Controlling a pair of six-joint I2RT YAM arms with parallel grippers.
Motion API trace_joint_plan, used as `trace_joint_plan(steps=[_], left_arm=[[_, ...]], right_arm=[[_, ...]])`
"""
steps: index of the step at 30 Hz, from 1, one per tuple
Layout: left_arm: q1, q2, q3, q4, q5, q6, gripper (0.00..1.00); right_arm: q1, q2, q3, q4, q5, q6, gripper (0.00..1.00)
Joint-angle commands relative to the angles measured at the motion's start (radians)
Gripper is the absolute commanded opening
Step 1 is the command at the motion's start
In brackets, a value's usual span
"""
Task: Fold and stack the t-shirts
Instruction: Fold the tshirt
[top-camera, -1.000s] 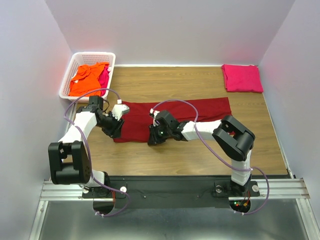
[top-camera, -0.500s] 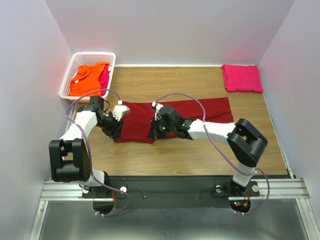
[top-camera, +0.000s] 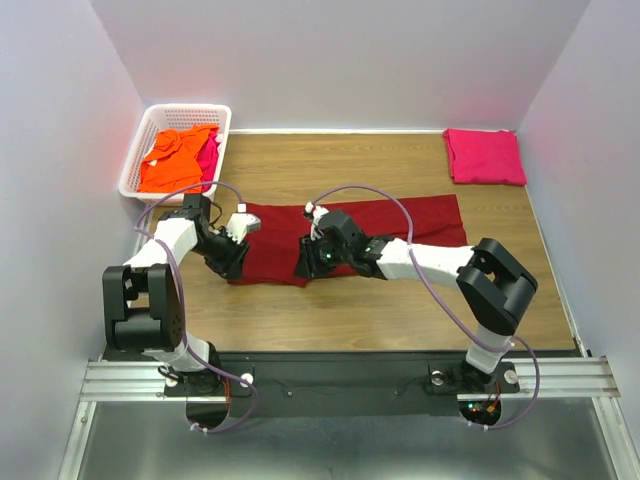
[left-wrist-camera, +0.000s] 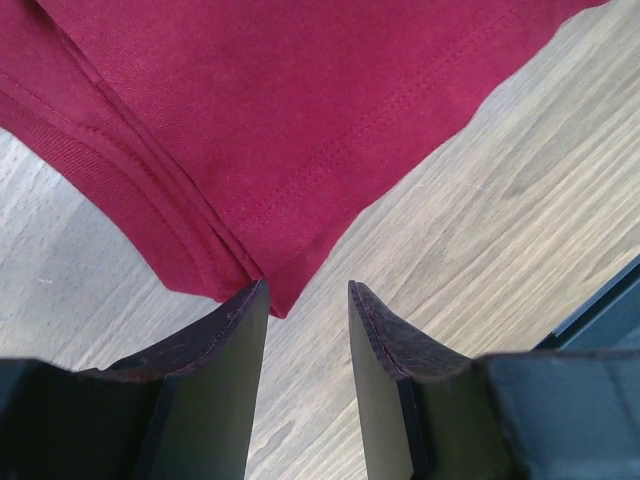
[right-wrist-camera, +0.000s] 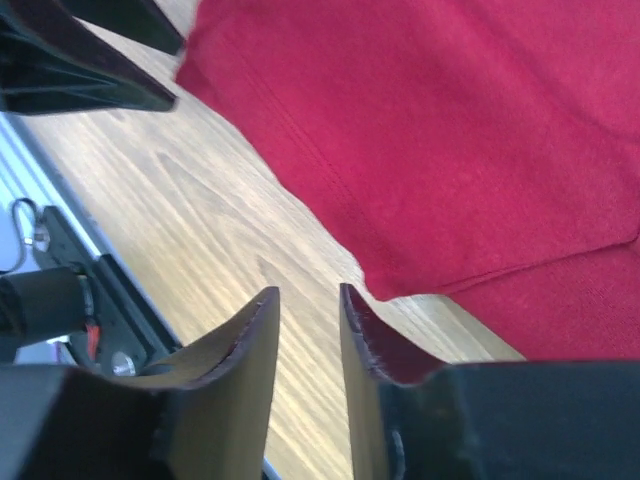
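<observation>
A dark red t-shirt (top-camera: 390, 232) lies spread flat across the middle of the table. My left gripper (top-camera: 232, 264) is open at its near left corner; in the left wrist view the corner (left-wrist-camera: 280, 290) lies just ahead of the fingertips, with nothing between them (left-wrist-camera: 307, 300). My right gripper (top-camera: 306, 268) is open with a narrow gap at the shirt's near hem, and the hem (right-wrist-camera: 400, 270) lies just beside it (right-wrist-camera: 308, 300), ungripped. A magenta-pink t-shirt (top-camera: 485, 156) lies folded at the back right. An orange t-shirt (top-camera: 172, 156) and a pink one (top-camera: 208, 153) lie crumpled in the basket.
A white lattice basket (top-camera: 140, 150) stands at the back left corner. White walls close in the table on the left, back and right. The black mounting rail (top-camera: 330, 370) runs along the near edge. Bare wood shows in front of the red shirt.
The right arm has stretched out, its elbow swinging right, and its gripper has risen a little over the near hem. The left gripper has edged a little towards the shirt's corner.
</observation>
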Motion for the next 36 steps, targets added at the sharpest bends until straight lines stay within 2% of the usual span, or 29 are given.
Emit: trace_joint_plan(steps=[1, 13, 14, 19, 22, 27, 31, 33, 34, 36], left_arm=[[-0.002, 0.015, 0.036, -0.011, 0.001, -0.009, 0.48], [-0.002, 0.068, 0.067, -0.011, 0.035, 0.003, 0.39], [-0.002, 0.068, 0.068, -0.011, 0.038, 0.005, 0.36], [-0.002, 0.071, 0.068, -0.017, 0.047, 0.012, 0.27], [-0.002, 0.071, 0.070, -0.022, 0.047, 0.023, 0.17], [-0.002, 0.072, 0.073, -0.032, 0.057, 0.032, 0.09], [-0.002, 0.071, 0.075, -0.042, 0.060, 0.040, 0.05], [-0.002, 0.068, 0.078, -0.049, 0.058, 0.043, 0.03], [-0.002, 0.066, 0.078, -0.052, 0.058, 0.045, 0.02], [-0.002, 0.063, 0.085, -0.061, 0.058, 0.046, 0.00]], right_arm=[[0.007, 0.031, -0.011, -0.009, 0.013, 0.021, 0.40], [-0.007, 0.100, -0.008, -0.066, 0.042, 0.080, 0.43], [-0.007, 0.106, -0.006, -0.068, 0.042, 0.081, 0.46], [-0.009, 0.131, 0.003, -0.075, 0.033, 0.087, 0.47], [-0.009, 0.145, 0.009, -0.078, 0.025, 0.095, 0.47], [-0.013, 0.165, 0.014, -0.080, 0.022, 0.104, 0.46], [-0.018, 0.177, 0.023, -0.078, 0.019, 0.107, 0.41], [-0.021, 0.183, 0.034, -0.078, 0.012, 0.104, 0.32], [-0.023, 0.182, 0.037, -0.078, 0.007, 0.101, 0.24], [-0.023, 0.163, 0.038, -0.078, 0.005, 0.092, 0.17]])
